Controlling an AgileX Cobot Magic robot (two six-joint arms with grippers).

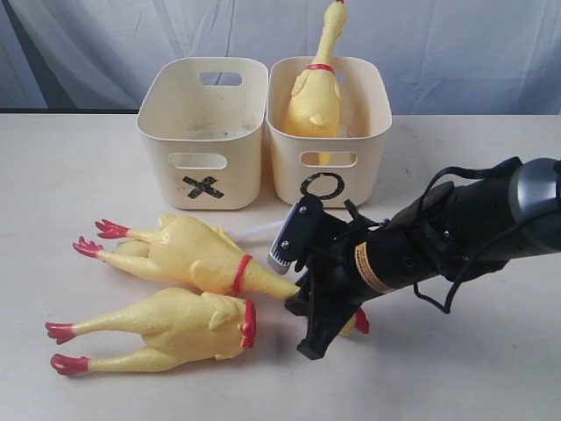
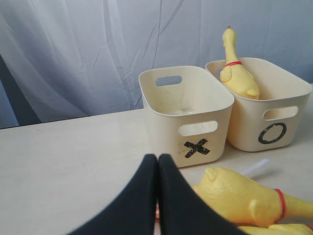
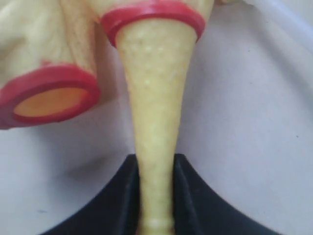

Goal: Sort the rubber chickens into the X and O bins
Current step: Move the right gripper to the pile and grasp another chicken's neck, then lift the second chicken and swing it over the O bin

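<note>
A whole rubber chicken [image 1: 195, 253] lies on the table in front of the X bin [image 1: 203, 132]. My right gripper [image 1: 317, 317] is shut on its thin neck [image 3: 154, 122], just past the red neck ring [image 3: 152, 13]. Its red comb [image 1: 361, 321] pokes out beyond the fingers. The headless body [image 1: 166, 326] lies beside it, its red-rimmed opening [image 3: 49, 94] close to the neck. Another whole chicken [image 1: 316, 83] stands in the O bin [image 1: 368, 132]. A white tube [image 1: 256, 230] shows behind the lying chicken. My left gripper [image 2: 158, 161] is shut on nothing, facing the X bin [image 2: 186, 110].
The two bins stand side by side at the back of the table, before a pale curtain [image 1: 438, 44]. The right arm [image 1: 456, 232] reaches in low from the right. Bare tabletop [image 2: 63, 156] lies left of the X bin.
</note>
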